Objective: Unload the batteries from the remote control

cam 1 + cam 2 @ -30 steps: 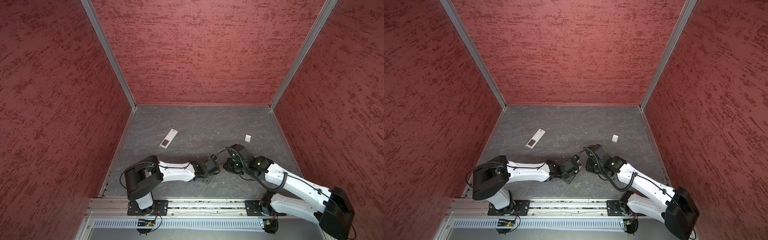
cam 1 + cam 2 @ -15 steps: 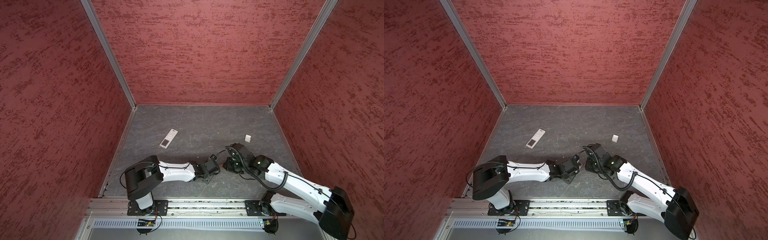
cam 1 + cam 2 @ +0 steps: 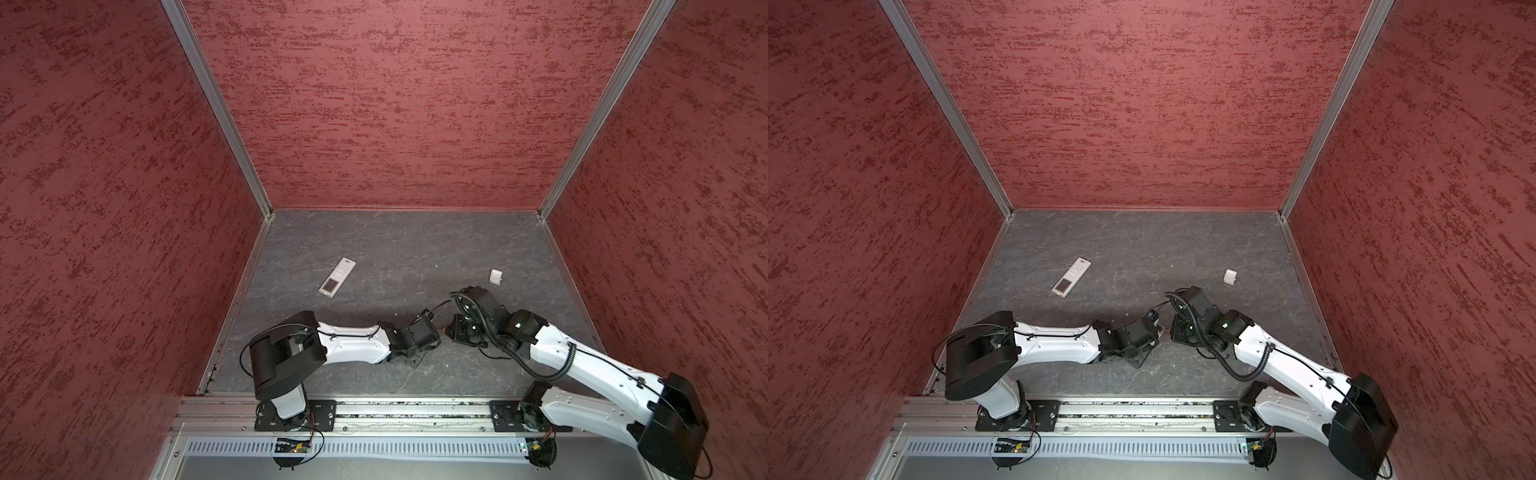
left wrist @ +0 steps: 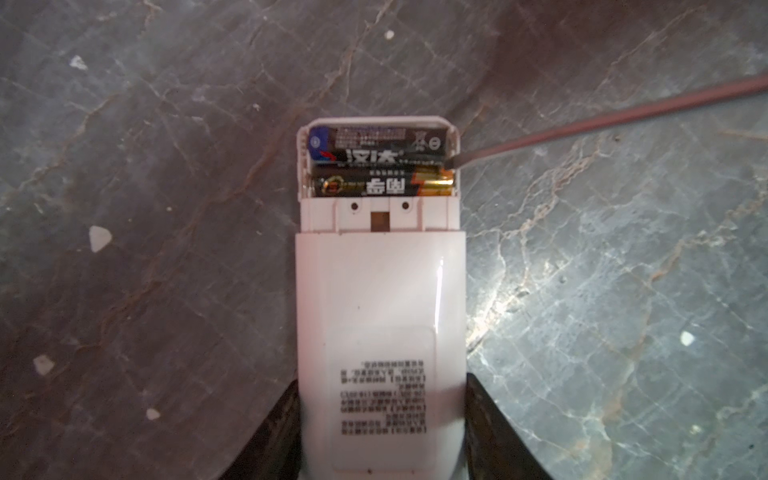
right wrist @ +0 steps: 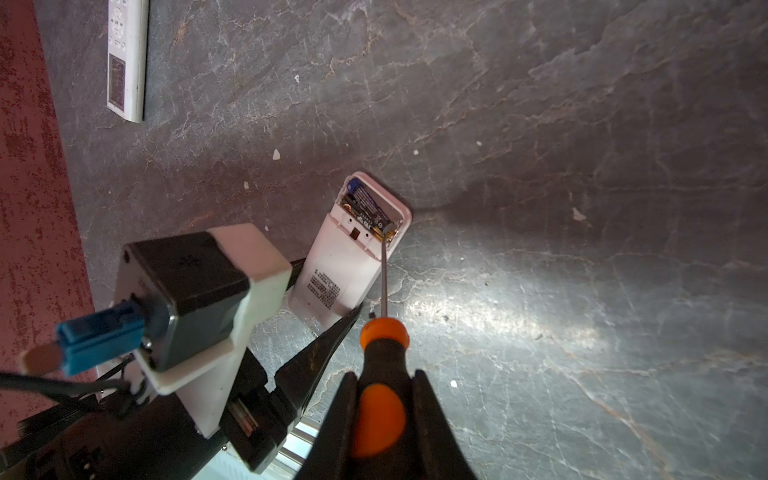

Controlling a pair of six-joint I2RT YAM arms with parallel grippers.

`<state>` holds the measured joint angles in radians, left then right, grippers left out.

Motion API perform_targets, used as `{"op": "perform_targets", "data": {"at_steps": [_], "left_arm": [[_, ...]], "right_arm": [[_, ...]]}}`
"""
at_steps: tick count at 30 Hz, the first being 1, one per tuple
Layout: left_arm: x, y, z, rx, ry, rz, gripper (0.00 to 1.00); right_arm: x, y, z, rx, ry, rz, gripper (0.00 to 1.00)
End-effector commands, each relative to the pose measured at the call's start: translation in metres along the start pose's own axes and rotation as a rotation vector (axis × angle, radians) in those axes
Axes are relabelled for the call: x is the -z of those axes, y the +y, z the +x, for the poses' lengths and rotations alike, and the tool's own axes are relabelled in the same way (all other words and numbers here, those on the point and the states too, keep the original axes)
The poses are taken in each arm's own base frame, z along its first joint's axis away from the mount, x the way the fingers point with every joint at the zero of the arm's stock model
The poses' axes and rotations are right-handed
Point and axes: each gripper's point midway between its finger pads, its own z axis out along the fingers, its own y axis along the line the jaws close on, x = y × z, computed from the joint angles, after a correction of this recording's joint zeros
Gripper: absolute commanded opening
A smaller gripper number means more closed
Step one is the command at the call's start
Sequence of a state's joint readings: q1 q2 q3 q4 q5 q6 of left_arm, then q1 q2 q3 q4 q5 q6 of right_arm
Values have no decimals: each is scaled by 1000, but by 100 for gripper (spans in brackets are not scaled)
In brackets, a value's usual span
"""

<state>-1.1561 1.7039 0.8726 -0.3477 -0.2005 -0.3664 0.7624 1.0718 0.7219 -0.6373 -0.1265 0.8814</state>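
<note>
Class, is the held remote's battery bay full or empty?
Full: two batteries lie side by side in the uncovered remote, screwdriver tip at one end.

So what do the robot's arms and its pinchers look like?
Both the left arm and right arm have smooth white shells with chunky black joints. A ribbed black cable loops along the right arm. The left gripper and right gripper each have two black, wedge-shaped fingers. A blue plug sticks out of the boxy black left wrist camera.
</note>
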Motion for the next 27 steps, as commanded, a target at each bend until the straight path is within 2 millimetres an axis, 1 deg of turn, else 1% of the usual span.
{"op": "perform_targets", "data": {"at_steps": [1, 7, 12, 20, 27], "left_arm": [[-26, -6, 83, -60, 286, 58, 7], [-27, -7, 83, -61, 286, 59, 7], [-27, -6, 84, -58, 286, 55, 7], [-26, -3, 86, -52, 288, 48, 8], [-23, -1, 87, -43, 285, 43, 8]], "right_arm": [[22, 52, -36, 39, -137, -168, 0], [25, 51, -37, 43, -142, -155, 0], [22, 48, -37, 43, -141, -142, 0], [8, 38, -37, 41, -139, -106, 0], [-3, 38, -41, 42, -143, -101, 0]]}}
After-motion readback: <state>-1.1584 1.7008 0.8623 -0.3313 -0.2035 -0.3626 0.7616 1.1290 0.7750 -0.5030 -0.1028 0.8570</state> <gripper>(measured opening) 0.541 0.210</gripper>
